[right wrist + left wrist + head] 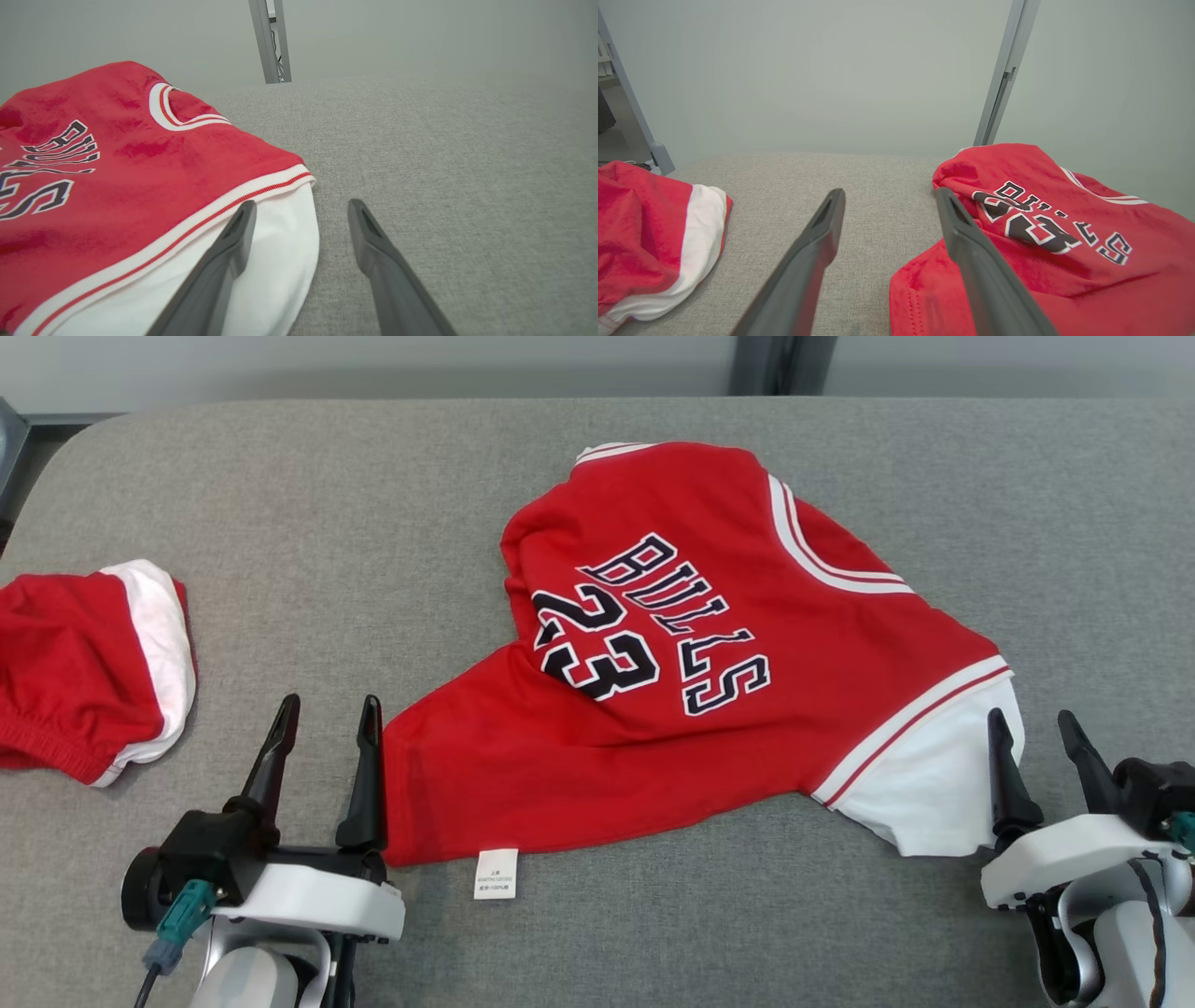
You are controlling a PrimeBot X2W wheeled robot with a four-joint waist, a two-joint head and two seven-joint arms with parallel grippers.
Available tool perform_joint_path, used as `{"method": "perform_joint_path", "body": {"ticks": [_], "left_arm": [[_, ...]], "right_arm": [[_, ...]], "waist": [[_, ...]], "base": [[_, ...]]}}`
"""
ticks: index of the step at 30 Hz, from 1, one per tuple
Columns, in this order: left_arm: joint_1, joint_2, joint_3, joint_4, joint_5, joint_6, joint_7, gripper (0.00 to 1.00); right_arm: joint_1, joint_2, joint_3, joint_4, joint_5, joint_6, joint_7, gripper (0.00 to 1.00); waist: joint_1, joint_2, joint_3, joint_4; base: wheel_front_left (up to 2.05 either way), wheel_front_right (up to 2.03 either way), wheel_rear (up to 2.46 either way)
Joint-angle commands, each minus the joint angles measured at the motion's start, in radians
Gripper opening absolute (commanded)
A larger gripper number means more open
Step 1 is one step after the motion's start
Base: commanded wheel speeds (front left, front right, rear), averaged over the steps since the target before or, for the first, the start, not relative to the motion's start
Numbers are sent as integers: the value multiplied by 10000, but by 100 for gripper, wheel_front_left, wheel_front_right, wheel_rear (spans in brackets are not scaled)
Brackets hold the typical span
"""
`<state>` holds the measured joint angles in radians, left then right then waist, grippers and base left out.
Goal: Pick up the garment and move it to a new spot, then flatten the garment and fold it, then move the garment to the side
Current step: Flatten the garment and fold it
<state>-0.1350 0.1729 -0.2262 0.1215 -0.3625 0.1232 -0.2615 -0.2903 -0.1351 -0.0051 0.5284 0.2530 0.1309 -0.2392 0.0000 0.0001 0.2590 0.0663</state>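
On the table, jersey lies crosswise, neckline seemingly rightward.

We are seeing bright, even, diffuse light; faint soft shadows are hugging the garment; wrist views are bending at edges.

Both our arms sit low, one at each end of the red fabric basketball jersey with white trim. Our left gripper is at the jersey's left end, its two long dark fingers spread wide and pointing away from us, with the inner one right along the jersey's red edge. Its white wrist shell is level behind it. Our right gripper is at the jersey's right end, jaws parted wide too and nothing clamped. Its inner finger is over the jersey's white hem, and the outer one is just off to the jersey's right.
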Motion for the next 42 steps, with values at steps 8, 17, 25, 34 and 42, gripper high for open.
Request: {"method": "perform_joint_path", "body": {"ticks": [8,17,25,34,42], "left_arm": [[895,194,254,-118,45,122,-48,100],[1840,236,98,-155,-57,185,89,100],[1947,365,10,-184,-91,175,284,100],[1802,423,-39,-157,-135,199,333,100],[1670,340,-302,517,-466,-125,935,100]], "right_arm": [[1213,396,-297,-2193,-717,0,-208,100],[2708,727,-243,-4086,-1123,-2,511,100],[3208,809,-66,-4819,-1134,-2,970,100],[3189,825,-69,-4923,-1028,-2,1026,100],[2955,826,58,-4935,-1013,-2,1112,100]], "waist": [[0,-1,-834,-592],[0,-1,-1370,-717],[0,-1,-1337,-756],[0,-1,-1227,-722],[0,-1,-816,-685]], "base": [[0,0,0],[0,0,0],[0,0,0],[0,0,0],[0,0,0]]}}
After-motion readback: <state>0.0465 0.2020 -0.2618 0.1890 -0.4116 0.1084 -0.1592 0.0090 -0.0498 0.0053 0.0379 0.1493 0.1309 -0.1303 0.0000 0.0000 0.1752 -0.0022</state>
